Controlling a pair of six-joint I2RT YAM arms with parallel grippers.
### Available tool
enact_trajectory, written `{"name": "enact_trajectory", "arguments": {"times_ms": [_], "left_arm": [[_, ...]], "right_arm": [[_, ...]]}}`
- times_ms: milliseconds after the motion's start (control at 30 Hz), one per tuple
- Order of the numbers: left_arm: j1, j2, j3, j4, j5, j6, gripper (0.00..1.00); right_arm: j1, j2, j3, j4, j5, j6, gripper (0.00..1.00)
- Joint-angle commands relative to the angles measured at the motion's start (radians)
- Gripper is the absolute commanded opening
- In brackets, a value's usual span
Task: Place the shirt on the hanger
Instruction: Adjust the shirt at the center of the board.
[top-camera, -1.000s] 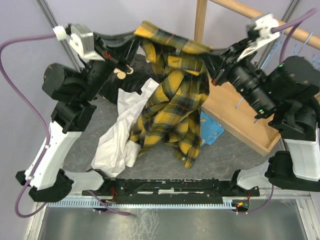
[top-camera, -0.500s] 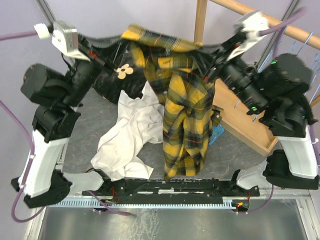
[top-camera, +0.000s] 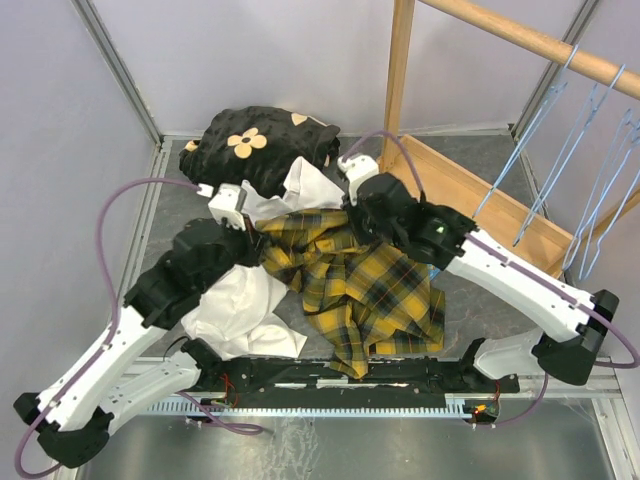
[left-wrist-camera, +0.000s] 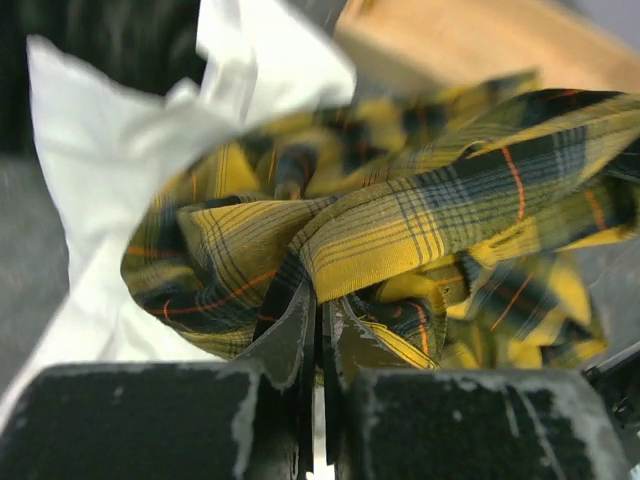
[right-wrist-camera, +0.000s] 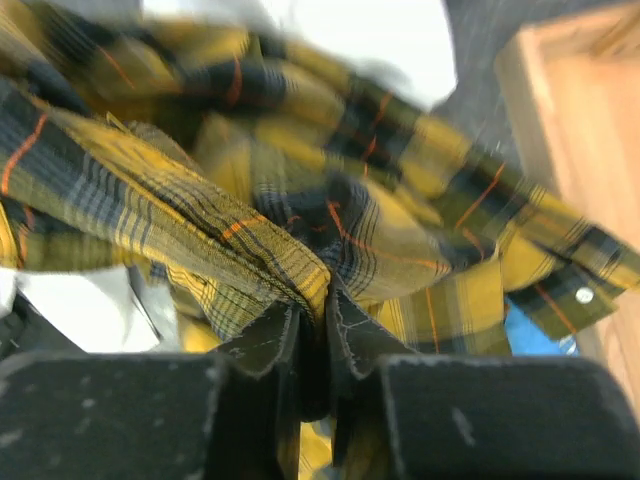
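Down came both my arms, and the shirt (top-camera: 350, 290) that hung high between them a second ago now lies in a heap on the table, near me and well apart from the wooden rail (top-camera: 520, 35). My left claw (left-wrist-camera: 318, 320) is pinched tight on a plaid fold. My right claw (right-wrist-camera: 312, 330) is nearly closed on another fold. The shirt is all bunched up, so I might lose the collar, or drag the white garment (top-camera: 235, 300) up too. A pale-blue hanger (top-camera: 525, 135) hangs from the rail, untouched.
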Motion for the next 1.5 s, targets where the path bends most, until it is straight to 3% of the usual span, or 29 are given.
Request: {"name": "enact_trajectory", "arguments": {"times_ms": [0,133,167,267,400,533,667,867,1200,1467], "left_arm": [[0.005,-0.004,-0.067,-0.086,-0.077,-0.162,0.03],[0.005,0.008,-0.078,-0.093,-0.093,-0.166,0.03],[0.005,0.012,-0.075,-0.095,-0.107,-0.166,0.03],[0.005,0.032,-0.064,-0.103,-0.116,-0.166,0.03],[0.005,0.059,-0.062,-0.114,-0.108,-0.166,0.03],[0.005,0.089,-0.074,-0.118,-0.098,-0.16,0.03],[0.005,0.117,-0.072,-0.118,-0.083,-0.156,0.03],[0.005,0.13,-0.065,-0.117,-0.111,-0.162,0.03],[0.005,0.197,-0.033,-0.103,-0.126,-0.155,0.03],[0.005,0.19,-0.041,-0.104,-0.133,-0.153,0.03]], "right_arm": [[-0.009,-0.025,-0.1,0.045,-0.07,0.103,0.28],[-0.009,-0.078,-0.118,0.015,-0.07,0.117,0.77],[-0.01,-0.09,-0.106,-0.007,-0.058,0.124,0.84],[-0.009,-0.121,-0.039,-0.101,-0.028,0.162,0.92],[-0.01,-0.13,0.123,-0.262,0.059,0.292,0.97],[-0.009,-0.103,0.369,-0.428,0.047,0.378,0.99],[-0.01,-0.137,0.493,-0.403,-0.045,0.434,0.99],[-0.009,-0.279,0.391,-0.121,-0.168,0.452,0.99],[-0.01,-0.296,0.327,-0.107,-0.065,0.426,0.99],[-0.01,-0.3,0.267,-0.042,-0.108,0.431,0.99]]}}
